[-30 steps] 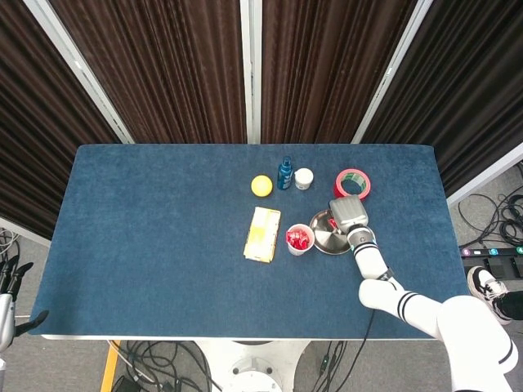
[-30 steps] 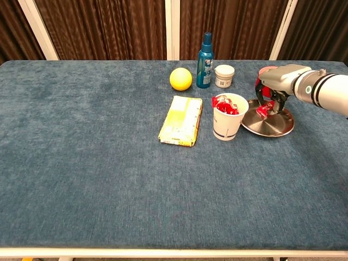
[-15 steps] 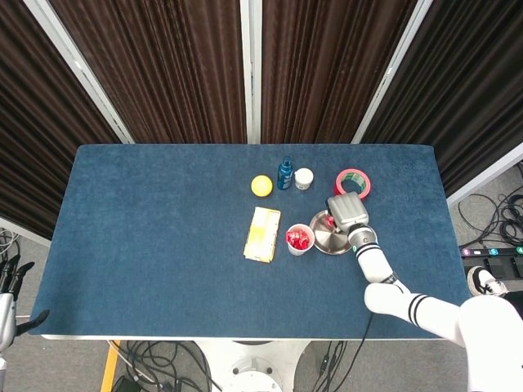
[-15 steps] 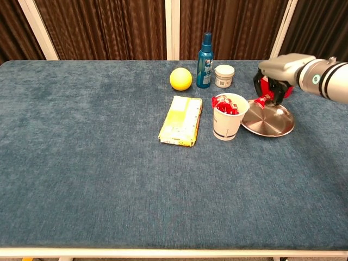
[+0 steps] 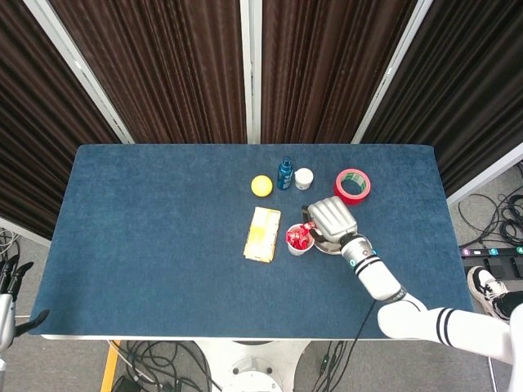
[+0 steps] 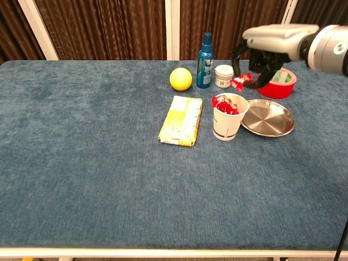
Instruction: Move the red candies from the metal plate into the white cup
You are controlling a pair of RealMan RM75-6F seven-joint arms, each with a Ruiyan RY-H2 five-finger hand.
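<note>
The white cup (image 6: 228, 120) stands mid-table with several red candies (image 6: 223, 105) in it. My right hand (image 6: 265, 50) hovers above and just right of the cup, pinching one red candy (image 6: 239, 81) that dangles over the cup's right rim. The metal plate (image 6: 269, 118) lies right of the cup and shows no candy on it. In the head view my right hand (image 5: 331, 219) hides most of the plate (image 5: 328, 247) beside the cup (image 5: 298, 240). My left hand (image 5: 9, 278) hangs off the table's lower left, fingers apart, holding nothing.
A red tape roll (image 6: 281, 84) lies behind the plate. A blue bottle (image 6: 205, 53), a small white jar (image 6: 224, 76) and a yellow ball (image 6: 180, 79) stand behind the cup. A yellow packet (image 6: 181, 120) lies left of the cup.
My right hand has lifted a red candy off the plate and carried it up and left, to above the cup's rim. The plate now shows bare.
</note>
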